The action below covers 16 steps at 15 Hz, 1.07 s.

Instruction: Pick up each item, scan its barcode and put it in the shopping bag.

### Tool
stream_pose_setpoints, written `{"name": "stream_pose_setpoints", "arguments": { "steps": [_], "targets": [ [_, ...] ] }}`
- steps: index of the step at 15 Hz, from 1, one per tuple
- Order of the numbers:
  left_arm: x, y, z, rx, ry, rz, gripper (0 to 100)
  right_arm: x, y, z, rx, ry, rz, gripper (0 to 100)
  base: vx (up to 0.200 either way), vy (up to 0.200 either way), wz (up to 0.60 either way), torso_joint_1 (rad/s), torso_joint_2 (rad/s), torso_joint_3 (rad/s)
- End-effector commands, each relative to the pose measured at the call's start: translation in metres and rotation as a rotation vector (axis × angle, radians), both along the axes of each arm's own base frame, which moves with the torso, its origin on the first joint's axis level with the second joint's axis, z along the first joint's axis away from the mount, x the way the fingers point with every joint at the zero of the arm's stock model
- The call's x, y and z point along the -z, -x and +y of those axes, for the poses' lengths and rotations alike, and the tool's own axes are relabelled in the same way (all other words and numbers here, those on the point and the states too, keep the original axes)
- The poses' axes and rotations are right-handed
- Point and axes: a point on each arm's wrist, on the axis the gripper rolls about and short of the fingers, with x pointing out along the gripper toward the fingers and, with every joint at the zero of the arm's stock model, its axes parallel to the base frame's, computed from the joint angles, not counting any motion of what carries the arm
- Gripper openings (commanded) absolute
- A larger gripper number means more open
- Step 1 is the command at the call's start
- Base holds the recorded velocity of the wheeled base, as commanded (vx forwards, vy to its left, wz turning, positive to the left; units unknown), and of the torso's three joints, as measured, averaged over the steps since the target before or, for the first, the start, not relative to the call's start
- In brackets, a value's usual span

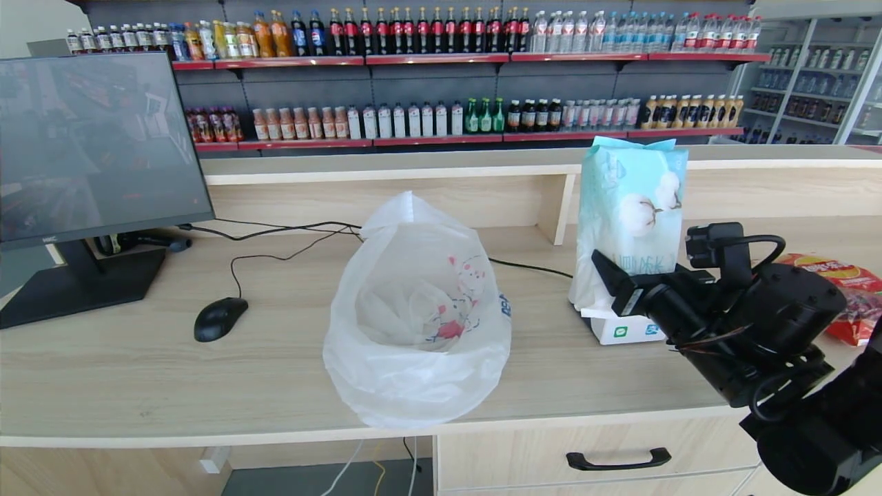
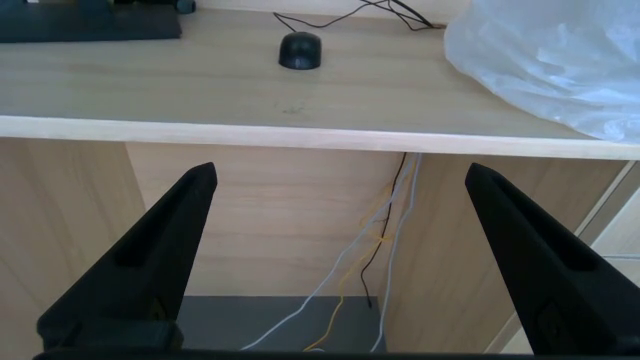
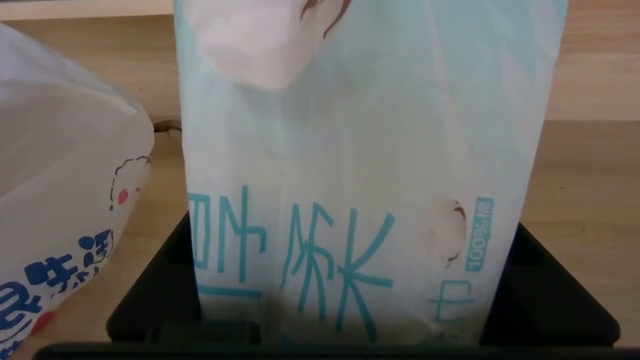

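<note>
Student: Progress at this stage, as far as can be judged?

Tutor: Early. The shopping bag [image 1: 358,365] stands open at the middle of the worktop [image 1: 138,372] and appears to hold no goods (its folds hide the bottom, so this is a judgement); the tissue pack [image 1: 630,207] is upright in the right hand [image 1: 610,282], whose fingers are closed on its lower part, directly over the white scanner box [image 1: 623,331]; scanning seems to be the step in hand, and bagging is left; a red snack packet [image 1: 844,289] lies near the worktop's right end, not yet handled.

Student: And the left hand [image 2: 340,180]?

Tutor: Fingers spread wide, nothing between them; it hangs before the worktop's front edge, slightly above its surface.

Student: Materials and shapes?

Tutor: Pack: soft pale blue-green film, tall and block-like, crimped top, cotton-boll print; likely to yield under pressure. Bag: thin translucent white plastic, crumpled, cartoon print, slack mouth. Worktop: smooth pale wood-grain. Packet: glossy and crinkled.
</note>
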Motion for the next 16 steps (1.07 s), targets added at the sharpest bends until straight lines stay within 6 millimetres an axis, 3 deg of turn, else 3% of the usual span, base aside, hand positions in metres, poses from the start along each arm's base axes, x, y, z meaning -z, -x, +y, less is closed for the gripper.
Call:
{"name": "stream_pose_setpoints", "arguments": {
  "steps": [1, 16],
  "targets": [
    [0.0001, 0.0, 0.0, 0.0, 0.0, 0.001, 100, -0.0013, 0.002, -0.001, 0.001, -0.001, -0.001, 0, 0.0, 0.0, 0.0, 0.0, 0.0, 0.0],
    [0.0001, 0.0, 0.0, 0.0, 0.0, 0.001, 100, -0.0107, 0.0077, -0.0001, -0.007, -0.013, -0.03, 0, 0.0, 0.0, 0.0, 0.0, 0.0, 0.0]
  ]
}}
